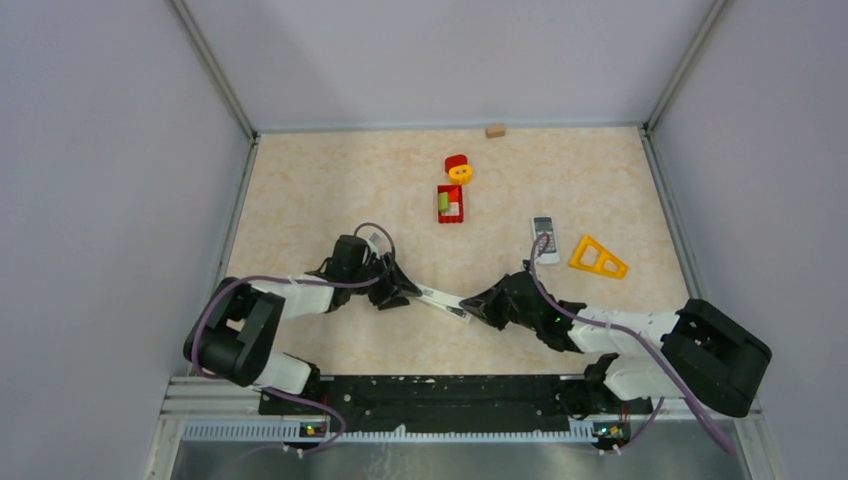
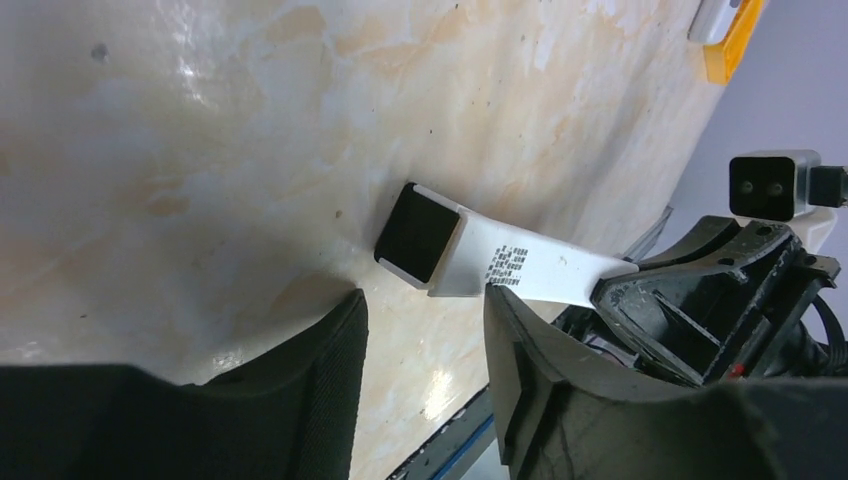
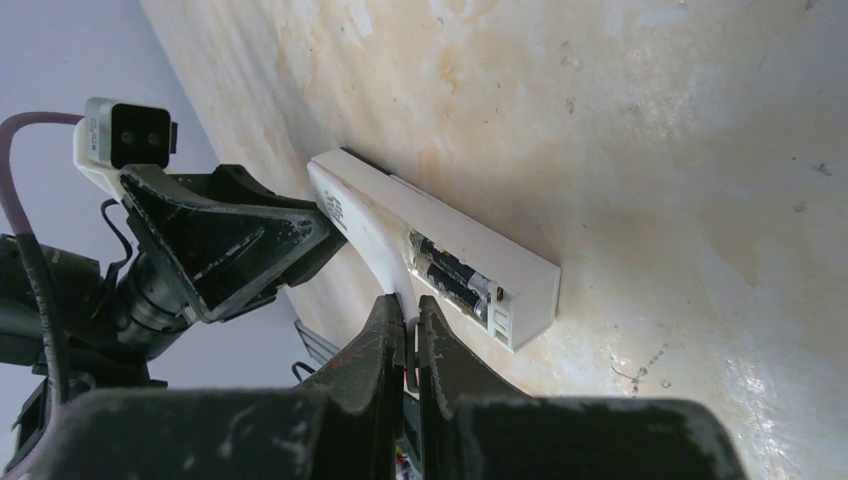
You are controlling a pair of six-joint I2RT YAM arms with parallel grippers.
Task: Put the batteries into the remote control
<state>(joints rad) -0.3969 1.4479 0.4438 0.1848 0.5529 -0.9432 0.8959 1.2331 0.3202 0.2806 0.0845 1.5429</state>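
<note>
I have both arms meeting near the front middle of the pale marbled worktop (image 1: 320,190), with a slim white plastic remote control (image 1: 445,303) lying between them. My right claw (image 3: 408,305) is clenched almost flat. From the left wrist camera a long white strip runs straight into it, so I read it as nipping the end of the remote control's back cover, lifted off the battery bay. The bay is uncovered and faces the right wrist camera. Two small dark cylindrical batteries (image 3: 452,278) sit in it side by side, lengthwise. My left claw (image 2: 425,310) is released, its padded fingers (image 2: 335,385) apart with nothing between them. It hangs just short of the remote control's other end, where a square black cap meets the worktop. I cannot tell whether the fingertips touch the casing. Further back on the right lie a second, shorter grey-and-white remote (image 1: 545,240) and, just beside it, a yellow triangular plastic frame (image 1: 598,258). Towards the middle rear are a red rectangular tray holding a green piece (image 1: 451,203) and a red-and-yellow round piece (image 1: 459,168). A small tan block (image 1: 494,130) sits at the far wall.
</note>
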